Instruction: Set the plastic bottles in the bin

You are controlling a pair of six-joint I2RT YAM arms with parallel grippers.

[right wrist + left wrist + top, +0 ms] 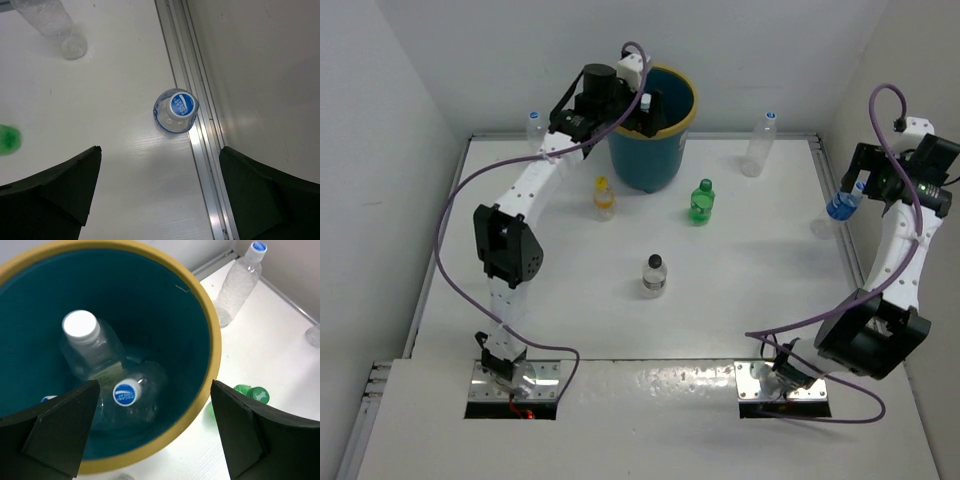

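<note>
Right pincer [160,150] hangs wide and empty over the upright blue-capped bottle [176,111], which stands just beside the bench [100,100] edge rail [195,150]. I'd centre on it and descend straight, keeping the outer finger off the rail (little room there). Left pincer [154,390], wide and empty, is over the bin [212,340]. Count: one bin, three bottle caps [80,325] showing inside, six bottles [655,275] on the bench.

Inside the bin [214,340] lie bottles [92,347]; before it stand loose bottles [655,275].
</note>
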